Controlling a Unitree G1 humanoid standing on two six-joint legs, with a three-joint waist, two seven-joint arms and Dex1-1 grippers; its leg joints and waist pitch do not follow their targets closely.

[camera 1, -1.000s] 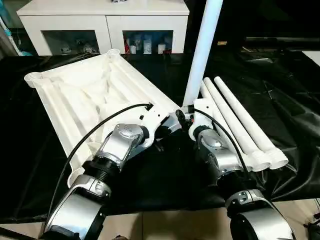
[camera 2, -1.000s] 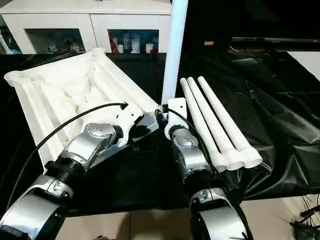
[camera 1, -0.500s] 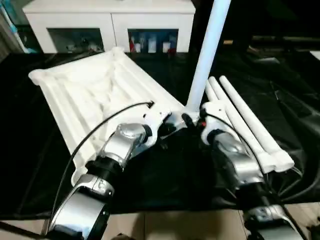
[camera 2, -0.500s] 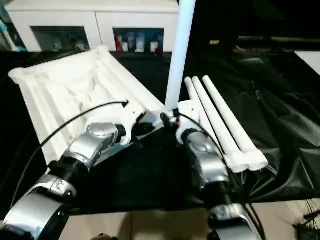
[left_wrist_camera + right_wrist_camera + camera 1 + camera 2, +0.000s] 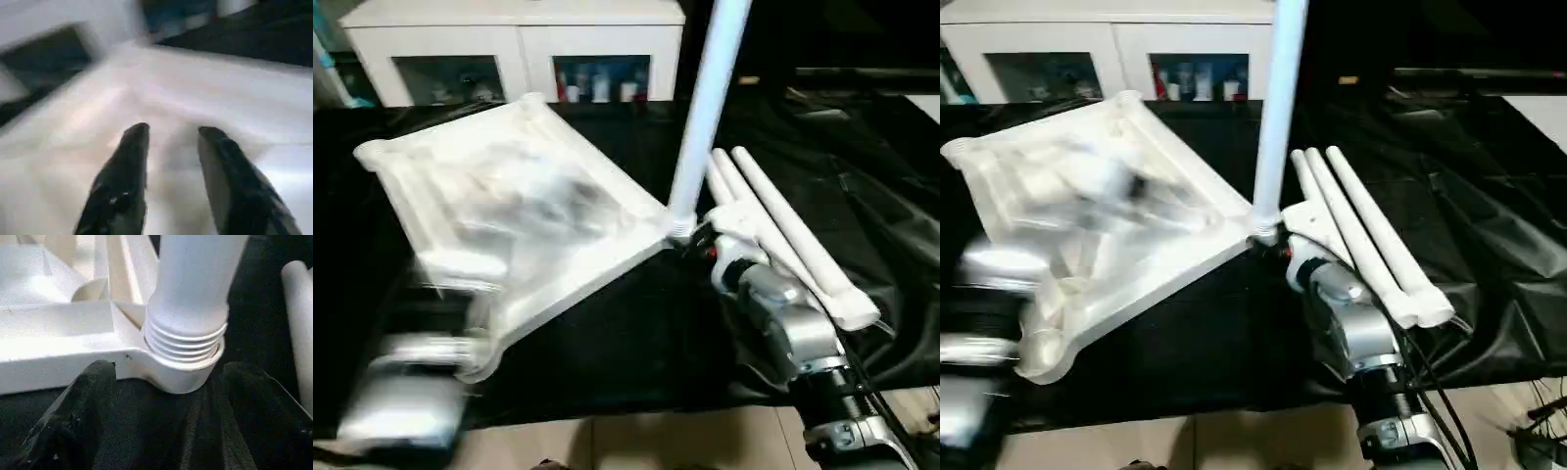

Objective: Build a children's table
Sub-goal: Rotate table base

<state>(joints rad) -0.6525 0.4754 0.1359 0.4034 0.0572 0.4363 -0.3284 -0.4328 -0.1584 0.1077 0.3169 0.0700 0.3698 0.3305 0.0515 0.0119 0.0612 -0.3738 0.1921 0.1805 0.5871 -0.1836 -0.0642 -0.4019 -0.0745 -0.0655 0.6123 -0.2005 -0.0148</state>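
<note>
Right wrist view gives the clearest account of the work: one leg [image 5: 190,289] stands upright in the corner socket [image 5: 183,369] of the tabletop [image 5: 54,328], with several rings of its thread above the socket's rim, so I judge it only partly screwed home. The right hand [image 5: 161,396] sits low against the black-sheeted desk [image 5: 636,333] with its two fingers [image 5: 83,406] spread wide to either side of that socket, released and touching neither the leg nor the plastic, as if placed to watch or to close on the joint again. In the head views the tabletop lies ribbed side up, which is why its sockets face upward to take the legs; it reaches from the far left of the desk to the near middle, where the upright leg rises out of its corner just ahead of the right forearm. Three spare legs [image 5: 783,230] lie side by side just to the right of that corner, within easy reach of the right arm for the next sockets. The left hand [image 5: 171,152] hangs over the pale ribbed underside with its fingers parted and nothing between them. A white cabinet [image 5: 519,44] with glass doors stands behind the desk.
</note>
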